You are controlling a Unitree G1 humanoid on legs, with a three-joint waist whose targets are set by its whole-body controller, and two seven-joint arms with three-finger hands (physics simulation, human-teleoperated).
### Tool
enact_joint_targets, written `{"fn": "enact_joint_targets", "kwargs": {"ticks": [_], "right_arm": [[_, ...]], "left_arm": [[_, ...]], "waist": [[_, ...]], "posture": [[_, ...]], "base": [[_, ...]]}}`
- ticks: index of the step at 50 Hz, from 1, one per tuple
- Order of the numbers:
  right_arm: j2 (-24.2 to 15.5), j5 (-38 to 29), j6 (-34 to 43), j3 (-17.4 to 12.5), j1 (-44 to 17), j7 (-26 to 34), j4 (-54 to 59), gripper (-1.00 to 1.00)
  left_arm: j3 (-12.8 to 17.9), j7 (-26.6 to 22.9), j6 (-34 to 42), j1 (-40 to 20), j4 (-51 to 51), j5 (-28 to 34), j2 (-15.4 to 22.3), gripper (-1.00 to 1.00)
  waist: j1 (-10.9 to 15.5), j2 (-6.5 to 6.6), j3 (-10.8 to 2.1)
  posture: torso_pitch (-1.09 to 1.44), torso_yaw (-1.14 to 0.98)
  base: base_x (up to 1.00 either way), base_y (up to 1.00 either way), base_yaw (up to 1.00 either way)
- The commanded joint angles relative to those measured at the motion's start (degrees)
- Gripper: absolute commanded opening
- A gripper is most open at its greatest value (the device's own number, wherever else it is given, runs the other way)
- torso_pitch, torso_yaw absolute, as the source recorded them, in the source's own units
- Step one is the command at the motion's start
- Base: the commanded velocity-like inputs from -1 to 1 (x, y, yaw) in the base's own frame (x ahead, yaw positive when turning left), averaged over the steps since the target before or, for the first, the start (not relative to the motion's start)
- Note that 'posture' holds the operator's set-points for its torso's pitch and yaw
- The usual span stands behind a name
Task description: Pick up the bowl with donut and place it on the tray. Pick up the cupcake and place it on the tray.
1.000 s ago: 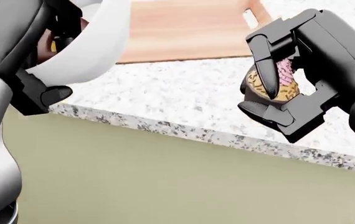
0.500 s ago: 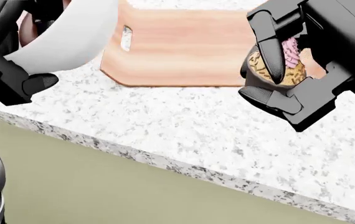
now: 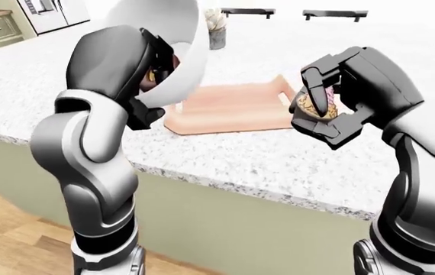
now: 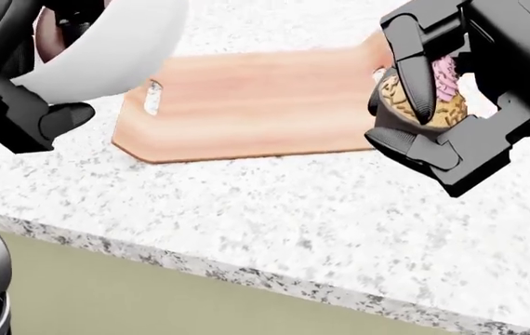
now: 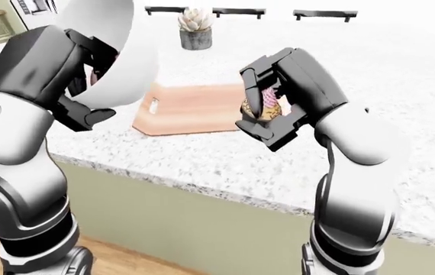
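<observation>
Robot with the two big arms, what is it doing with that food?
The left hand grips a big white bowl, tipped on its side, held up in the air. The right hand is closed round a golden cupcake with pink frosting. Both hang above the speckled grey stone counter, near the flat wooden tray. Nothing sits on the tray yet.

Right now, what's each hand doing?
Left hand: closed on the white bowl, held tilted.
Right hand: closed on the cupcake.
</observation>
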Motion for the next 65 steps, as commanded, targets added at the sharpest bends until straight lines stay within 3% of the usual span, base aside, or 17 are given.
{"fn": "enact_joint_targets", "kwargs": {"ticks": [1,4,8,10,12,13,15,16,20,26,29,30,31,37,52,65], "right_arm": [[-0.4,-0.4,-0.8,-0.4,-1.9,-0.7,-0.6,-1.0],[-0.2,-0.2,-1.2,-0.4,-1.7,-0.8,-0.5,-1.0],[-0.2,-0.3,-1.0,-0.2,-1.7,-0.8,-0.8,-1.0],[0.0,-0.2,-1.5,-0.4,-1.5,-0.9,-0.5,-1.0],[0.1,-0.1,-1.4,-0.3,-1.6,-0.9,-0.6,-1.0],[0.1,-0.1,-1.4,-0.3,-1.6,-0.9,-0.7,-1.0],[0.0,0.0,-1.5,-0.3,-1.6,-0.9,-0.7,-1.0],[0.0,0.0,-1.6,-0.3,-1.6,-0.9,-0.6,-1.0],[-0.6,-0.1,-0.7,-0.5,-2.0,-0.4,-1.3,-1.0],[-1.2,0.0,-0.2,-0.9,-2.3,0.1,-1.7,-1.0],[-1.4,0.1,-0.2,-1.0,-2.5,0.1,-1.5,-1.0],[-1.5,0.1,-0.2,-1.0,-2.6,0.1,-1.5,-1.0],[-1.5,0.1,-0.2,-1.0,-2.6,0.0,-1.4,-1.0],[-1.4,0.1,-0.3,-0.8,-2.9,-0.2,-1.2,-1.0],[-1.3,0.6,-0.3,-0.9,-2.9,-0.7,-1.3,-1.0],[-1.2,1.4,-1.1,-1.2,-2.3,-1.4,-1.2,-1.0]], "left_arm": [[0.8,1.6,-0.3,-1.9,-0.5,0.2,0.6,-1.0],[0.7,1.6,-0.3,-1.7,-0.6,0.3,0.5,-1.0],[0.7,1.9,-0.4,-1.3,-0.7,0.2,0.4,-1.0],[0.7,1.9,-0.4,-1.2,-0.7,0.2,0.4,-1.0],[0.8,1.8,-0.3,-1.3,-0.7,0.2,0.5,-1.0],[0.8,2.0,-0.4,-1.2,-0.7,0.1,0.5,-1.0],[0.8,1.9,-0.4,-1.1,-0.9,0.1,0.5,-1.0],[0.9,1.9,-0.4,-1.1,-0.9,0.0,0.5,-1.0],[0.9,1.7,-0.3,-1.0,-1.2,0.0,0.6,-1.0],[1.0,1.6,-0.2,-1.4,-1.1,-0.1,0.8,-1.0],[0.9,1.5,-0.2,-1.5,-1.2,-0.1,0.8,-1.0],[0.9,1.5,-0.2,-1.5,-1.2,-0.1,0.8,-1.0],[1.0,1.6,-0.2,-1.6,-1.0,-0.2,0.9,-1.0],[0.2,2.0,-0.7,-3.1,1.0,0.1,0.4,-1.0],[-2.4,6.5,-6.0,-11.1,13.2,2.8,-2.0,-1.0],[-5.1,12.9,-12.0,-10.9,21.0,6.5,-5.4,-1.0]], "waist": [[0.6,-1.25,-0.77],[0.9,-1.36,-1.68],[0.7,-0.59,-1.61],[0.2,0.22,-1.45],[-0.1,0.9,-3.1],[-0.5,1.04,-2.76],[-0.9,3.22,-3.08],[-1.2,1.06,-3.17],[-0.6,3.03,-1.39],[-0.3,1.1,-0.23],[0.7,-1.78,-1.15],[0.6,-1.9,-0.85],[0.5,-0.65,-1.06],[0.2,0.48,-2.26],[-0.2,-0.01,-2.67],[-0.4,-0.3,-2.96]], "posture": [[0.0,0.0],[0.0,0.0],[0.0,0.0],[0.0,0.0],[0.0,0.0],[0.0,0.0],[0.0,0.0],[0.0,0.0],[0.0,0.0],[0.0,0.0],[0.0,0.0],[0.0,0.0],[0.0,0.0],[0.0,0.0],[0.0,0.0],[0.0,0.0]], "base": [[0.51,0.0,0.0],[0.5,0.0,0.0],[0.51,0.0,0.0],[0.4,0.0,0.0],[0.04,0.0,0.0],[0.0,0.0,0.0],[0.0,0.0,0.0],[0.0,0.0,0.0],[0.0,0.0,0.0],[0.0,0.0,0.0],[0.0,0.0,0.0],[0.0,0.0,0.0],[0.0,0.0,0.0],[0.0,0.0,0.0],[0.0,0.0,0.0],[0.0,0.0,0.0]]}}
